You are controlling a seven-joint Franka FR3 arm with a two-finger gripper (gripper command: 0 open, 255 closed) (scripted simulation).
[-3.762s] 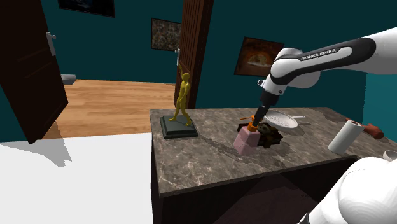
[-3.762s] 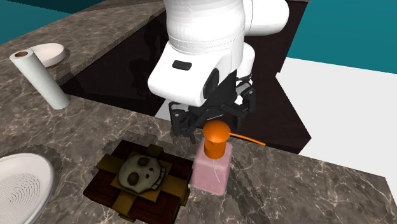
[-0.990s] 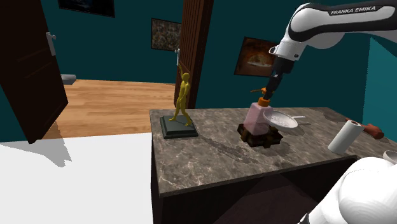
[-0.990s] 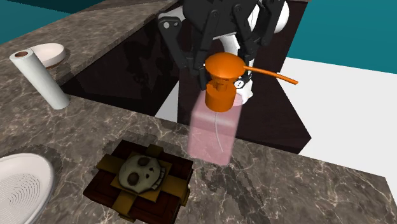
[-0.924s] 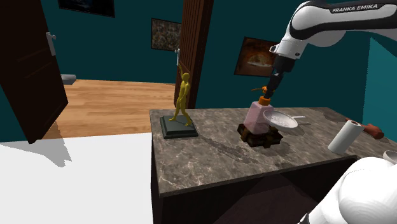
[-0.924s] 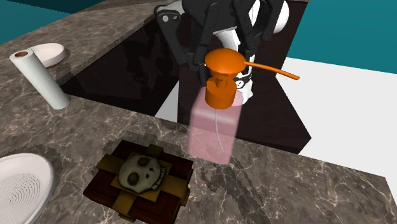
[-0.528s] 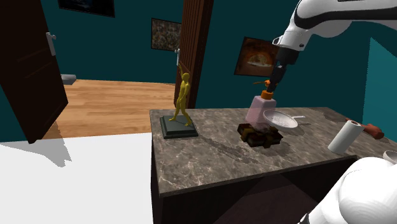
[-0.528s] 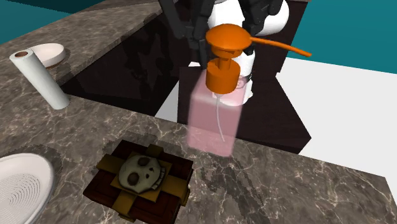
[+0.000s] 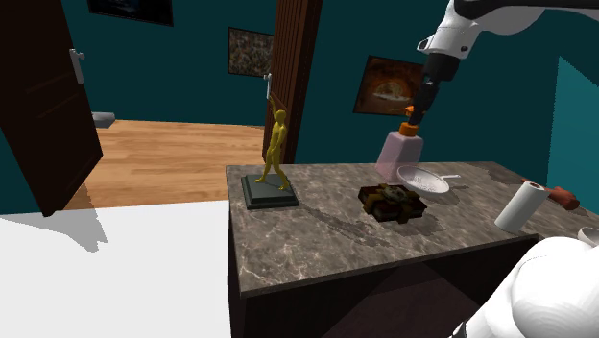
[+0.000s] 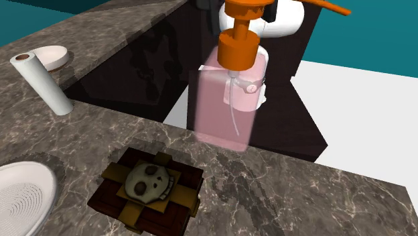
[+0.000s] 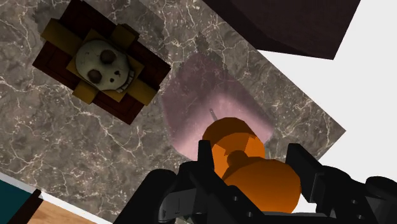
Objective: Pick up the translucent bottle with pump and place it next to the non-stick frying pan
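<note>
A translucent pink bottle [image 9: 400, 154] with an orange pump hangs in the air above the marble counter [image 9: 317, 230], clear of its surface. My gripper [image 9: 412, 112] is shut on the orange pump neck, and the bottle hangs below it. In the wrist view the gripper [image 11: 251, 162] clasps the pump, with the pink bottle [image 11: 203, 108] seen end-on over the counter. In the second exterior view the bottle [image 10: 224, 110] floats high above the counter edge. The pan [image 9: 422, 180], drawn white, lies just to the shoulder view's right of the bottle; it is also at the second exterior view's lower left [image 10: 20, 194].
A skull on a dark wooden base [image 9: 392, 202] [image 10: 151, 181] [image 11: 102, 60] sits on the counter below and beside the bottle. A yellow figurine [image 9: 276, 154] stands at the counter's left end. A paper roll [image 9: 519, 205] [image 10: 43, 84] and a white bowl [image 10: 50, 57] lie nearer the stand.
The gripper has lifted the bottle from beside the skull base and carried it up and toward the shoulder view's right, closer to the pan. Nothing else moved.
</note>
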